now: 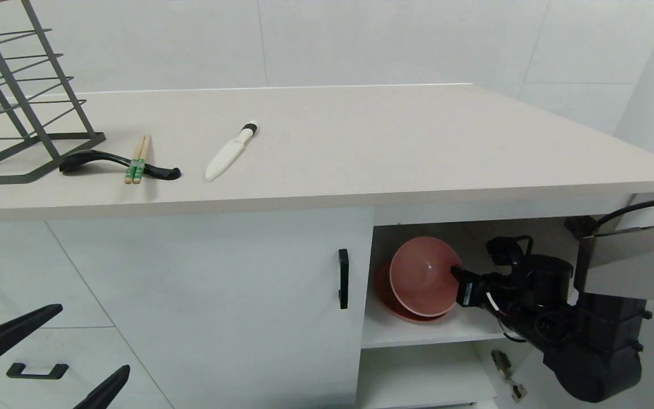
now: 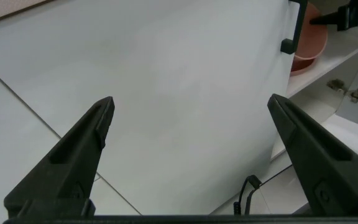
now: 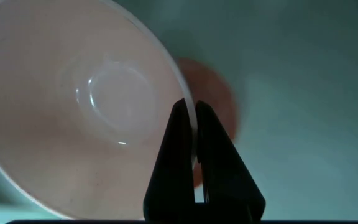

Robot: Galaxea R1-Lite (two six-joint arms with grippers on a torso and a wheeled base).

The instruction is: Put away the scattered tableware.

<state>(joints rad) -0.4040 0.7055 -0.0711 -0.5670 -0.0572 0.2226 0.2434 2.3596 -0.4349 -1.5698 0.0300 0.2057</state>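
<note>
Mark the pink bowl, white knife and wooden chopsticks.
Pink round bowl [image 1: 423,275], head view, inner wall.
White knife with black collar [image 1: 223,160], head view, blade middle.
Wooden chopsticks [image 1: 138,158], head view, mid-length.

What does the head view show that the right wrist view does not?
Head view adds: the countertop with the black ladle, chopsticks, white knife and wire rack. Right wrist view adds: a close look at the pink bowl's rim pinched between the fingers. Shared: the pink bowl, the right gripper shut on it, a second pink dish behind.

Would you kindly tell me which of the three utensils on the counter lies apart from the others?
The white knife lies alone, while the chopsticks lie across the black spoon.
</note>
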